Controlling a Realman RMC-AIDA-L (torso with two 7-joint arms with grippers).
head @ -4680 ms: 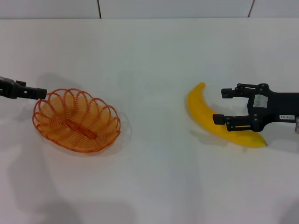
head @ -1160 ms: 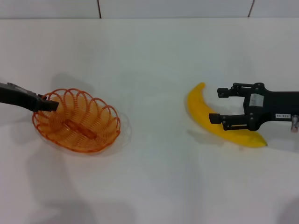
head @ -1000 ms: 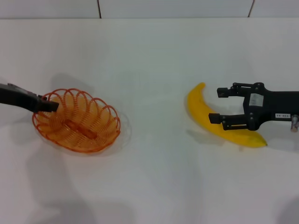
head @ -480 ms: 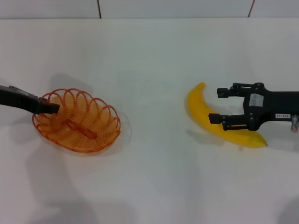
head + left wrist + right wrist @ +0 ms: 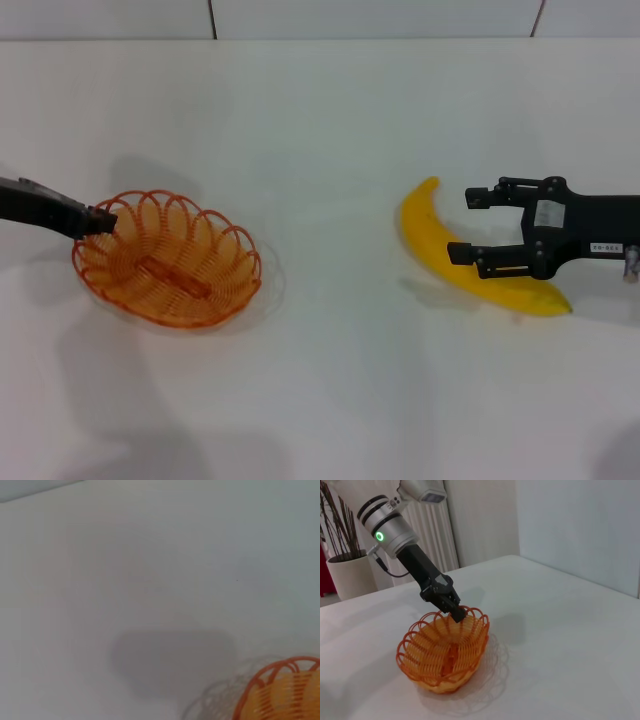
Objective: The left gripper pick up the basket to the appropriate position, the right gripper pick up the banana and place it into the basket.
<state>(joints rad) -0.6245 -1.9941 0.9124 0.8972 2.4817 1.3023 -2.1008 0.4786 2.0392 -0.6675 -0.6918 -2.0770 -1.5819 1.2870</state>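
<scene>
The orange wire basket (image 5: 165, 262) lies on the white table at the left. My left gripper (image 5: 102, 220) is shut on its far-left rim. The right wrist view shows that gripper (image 5: 456, 612) pinching a loop of the basket (image 5: 445, 650) rim from above. A piece of the basket (image 5: 285, 690) rim also shows in the left wrist view. The yellow banana (image 5: 425, 230) lies at the right, curving toward the near right. My right gripper (image 5: 468, 223) hangs open over its middle, one finger overlapping the banana, the other beyond it.
A white table (image 5: 330, 380) spreads between basket and banana. A tiled wall (image 5: 300, 18) meets its back edge. Beyond the table, the right wrist view shows a white curtain (image 5: 437, 530) and a potted plant (image 5: 345, 565).
The left gripper came in to the basket's rim and closed on it. In the last half second the basket shifted slightly to the right. The right gripper and banana have stayed put.
</scene>
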